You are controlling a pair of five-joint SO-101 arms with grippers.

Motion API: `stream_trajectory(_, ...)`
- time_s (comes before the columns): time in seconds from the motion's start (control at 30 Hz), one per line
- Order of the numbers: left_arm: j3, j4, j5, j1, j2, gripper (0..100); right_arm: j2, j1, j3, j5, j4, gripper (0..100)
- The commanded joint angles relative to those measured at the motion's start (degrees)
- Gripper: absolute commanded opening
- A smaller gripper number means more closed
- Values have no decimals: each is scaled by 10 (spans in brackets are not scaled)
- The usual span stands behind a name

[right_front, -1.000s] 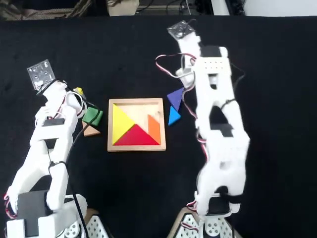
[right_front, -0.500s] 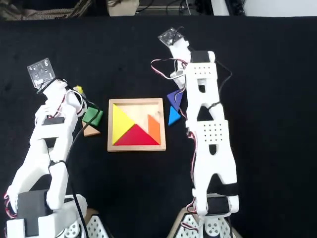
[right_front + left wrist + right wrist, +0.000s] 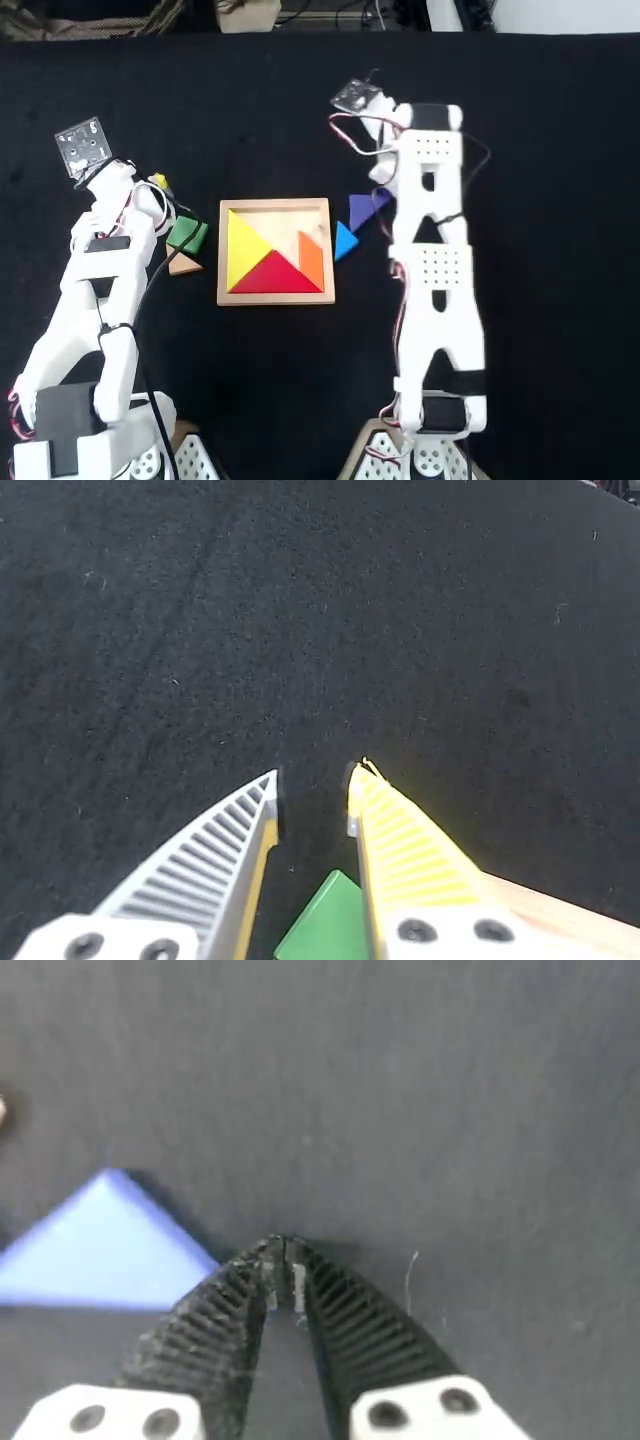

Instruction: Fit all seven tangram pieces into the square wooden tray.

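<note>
Shifted rightward since a moment ago is the purple triangle (image 3: 366,208); the left gripper (image 3: 315,773) is hovering slightly spread over bare cloth near the green piece (image 3: 325,920), the part-filled tray (image 3: 275,204) is sitting mid-table, and the right gripper (image 3: 285,1245), pressed together, is seemingly nudging that triangle.

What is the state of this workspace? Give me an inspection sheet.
Surface: black table.
Job's things: wooden tray holds yellow piece, red piece, orange piece; blue piece, purple piece, green piece, tan piece lie outside.
Clutter: nothing seen.
Grippers: left gripper part open over bare cloth near green piece; right gripper shut beside purple piece.
Cables: wires loop on the right arm.
Surroundings: box and cords beyond the table.
</note>
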Motion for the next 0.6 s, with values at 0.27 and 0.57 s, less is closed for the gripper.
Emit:
stream_trajectory(0.27, -31, -13, -4, 5, -2, 123, -343, 34, 505, 162, 10, 11)
stream_trajectory(0.57, -31, -11, -4, 5, -3, 123, -531, 18, 676, 23, -212, 18)
